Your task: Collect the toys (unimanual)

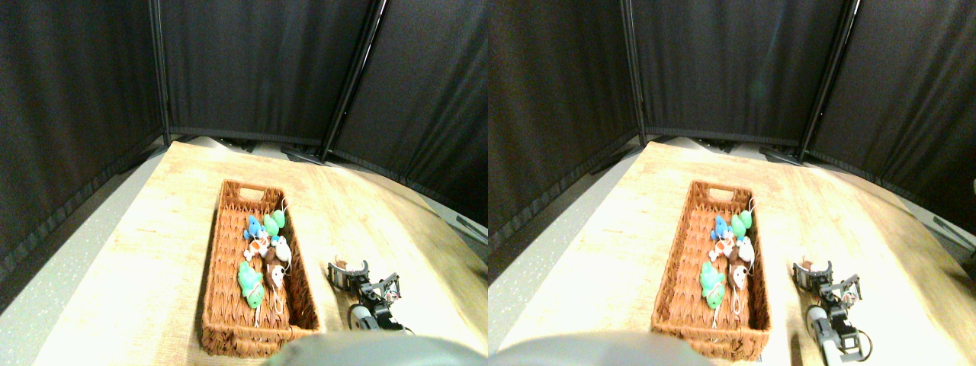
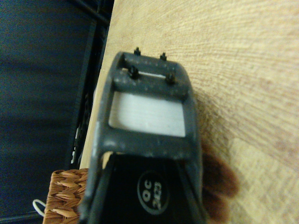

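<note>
- Brown wicker basket [image 1: 259, 274] already holds most toys [image 1: 263, 255]: blue, green, white, brown.
- Right pincer [image 1: 349, 272] sits at a small brown toy [image 1: 341, 264] on the table [image 1: 137, 267], right of the basket; jaw state cannot be determined.
- Judged step: grasping; next, lift and carry leftwards.
- Black screens [image 1: 259, 69] enclose the room.

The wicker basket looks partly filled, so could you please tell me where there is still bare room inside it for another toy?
In the wicker basket, the whole left side, along the left wall, is bare weave, as is the far end by the handle cut-out. The right side is crowded: the toys cluster along the right wall from just short of the far end towards the near end.
</note>
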`<state>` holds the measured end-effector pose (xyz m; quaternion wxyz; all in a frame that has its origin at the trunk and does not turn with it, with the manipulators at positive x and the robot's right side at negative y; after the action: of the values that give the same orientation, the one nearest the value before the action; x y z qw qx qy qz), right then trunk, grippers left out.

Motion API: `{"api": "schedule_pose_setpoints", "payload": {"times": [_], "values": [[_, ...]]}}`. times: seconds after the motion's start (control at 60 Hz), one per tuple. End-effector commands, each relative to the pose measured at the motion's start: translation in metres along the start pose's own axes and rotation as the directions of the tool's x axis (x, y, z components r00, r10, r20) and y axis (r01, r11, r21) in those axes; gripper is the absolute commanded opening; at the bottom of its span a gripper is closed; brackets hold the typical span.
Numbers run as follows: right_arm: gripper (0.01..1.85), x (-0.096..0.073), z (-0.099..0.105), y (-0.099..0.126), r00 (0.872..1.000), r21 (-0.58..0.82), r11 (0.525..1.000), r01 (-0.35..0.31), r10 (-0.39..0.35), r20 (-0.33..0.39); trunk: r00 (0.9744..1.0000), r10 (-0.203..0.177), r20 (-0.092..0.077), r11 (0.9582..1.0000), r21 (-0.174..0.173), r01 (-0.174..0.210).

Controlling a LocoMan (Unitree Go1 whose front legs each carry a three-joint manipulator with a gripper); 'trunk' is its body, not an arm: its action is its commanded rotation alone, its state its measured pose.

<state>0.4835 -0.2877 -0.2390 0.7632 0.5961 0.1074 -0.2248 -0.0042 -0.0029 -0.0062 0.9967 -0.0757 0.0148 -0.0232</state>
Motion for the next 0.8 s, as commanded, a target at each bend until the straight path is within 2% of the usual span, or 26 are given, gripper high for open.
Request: {"api": "schedule_pose_setpoints", "payload": {"times": [0.017,0.067,0.1,0.117,0.133,0.15,0.217,0.25,0.35,0.4,0.467,0.633,0.683,0.75,0.8], "values": [[0.69,0.004,0.001,-0.004,1.0,0.005,1.0,0.014,-0.014,0.025,0.9998,0.007,-0.02,1.0,-0.006,-0.007],[0.56,0.005,0.001,-0.005,1.0,0.006,1.0,0.006,-0.007,0.027,0.9998,0.007,-0.02,1.0,-0.006,-0.007],[0.24,0.004,-0.002,-0.004,0.998,-0.027,1.0,0.001,0.001,0.068,0.9997,0.006,-0.022,1.0,-0.005,-0.006],[0.24,0.004,-0.002,-0.004,0.998,-0.027,1.0,0.001,0.001,0.068,0.9997,0.006,-0.022,1.0,-0.005,-0.006],[0.1,0.003,-0.004,-0.003,0.99,-0.072,0.997,0.017,-0.007,0.138,0.9997,0.006,-0.022,1.0,-0.005,-0.006],[0.06,0.002,-0.006,-0.002,0.986,-0.065,0.997,0.033,-0.022,0.166,0.9997,0.006,-0.023,1.0,-0.005,-0.006],[0.1,0.001,-0.008,0.0,0.982,-0.027,0.998,0.053,-0.047,0.185,0.9997,0.006,-0.024,1.0,-0.006,-0.006],[0.19,0.001,-0.008,0.002,0.983,-0.023,0.999,0.043,-0.038,0.178,0.9996,0.005,-0.028,1.0,-0.004,-0.006],[0.15,-0.001,-0.008,0.006,0.983,0.017,1.0,0.02,-0.023,0.183,0.9997,0.004,-0.025,1.0,-0.004,-0.004],[0.15,-0.002,-0.009,0.008,0.982,0.019,1.0,0.004,-0.007,0.188,0.9996,0.003,-0.029,1.0,-0.001,-0.003],[0.22,-0.005,-0.009,0.013,0.982,0.018,1.0,-0.012,0.008,0.189,0.9996,0.001,-0.029,1.0,0.0,-0.001],[0.13,-0.013,-0.01,0.021,0.975,0.033,0.998,-0.05,0.041,0.218,0.9996,-0.006,-0.028,1.0,0.003,0.006],[0.06,-0.015,-0.01,0.024,0.977,0.005,0.996,-0.085,0.082,0.196,0.9996,-0.006,-0.027,1.0,0.003,0.006],[0.06,-0.02,-0.01,0.031,0.975,-0.024,0.992,-0.127,0.129,0.183,0.9996,-0.01,-0.026,0.9999,0.006,0.01],[0.06,-0.024,-0.01,0.037,0.974,-0.02,0.982,-0.186,0.187,0.13,0.9996,-0.014,-0.024,0.9999,0.008,0.014]]}}
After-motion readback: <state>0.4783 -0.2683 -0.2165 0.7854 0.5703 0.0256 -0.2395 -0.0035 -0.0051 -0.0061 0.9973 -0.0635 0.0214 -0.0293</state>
